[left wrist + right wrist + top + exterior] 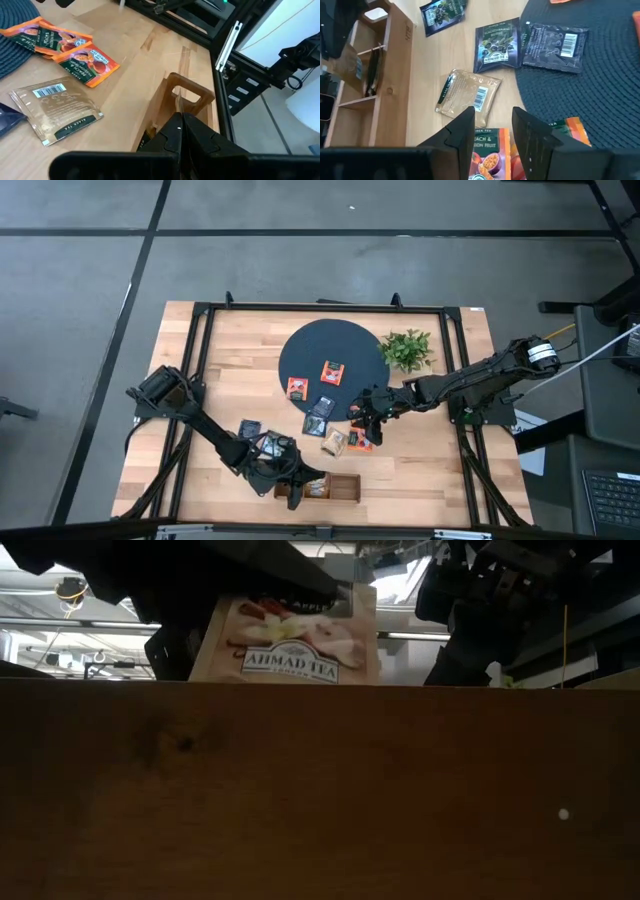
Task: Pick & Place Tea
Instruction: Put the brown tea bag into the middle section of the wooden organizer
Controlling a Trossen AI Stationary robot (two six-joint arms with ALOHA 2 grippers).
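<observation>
Hovering: right pincer (492, 127) part-open, empty, directly over orange sachet (487, 155) | left pincer (292, 492) closed at tray (345, 486), hold unclear

Beige sachet (285, 640) upright, pinched in left tool (182, 131). Flat below right tool (492, 132): orange sachet (487, 155); just ahead a beige sachet (467, 97); beyond, navy sachets (497, 45).

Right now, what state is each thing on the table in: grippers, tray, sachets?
left gripper: shut on a beige sachet, held upright over the wooden tray.
right gripper: open, empty, above an orange sachet.
wooden tray: compartments open-topped, one sachet already standing inside.
beige sachet on table: lying flat, barcode up.
navy sachets: flat, beside the dark mat.
</observation>
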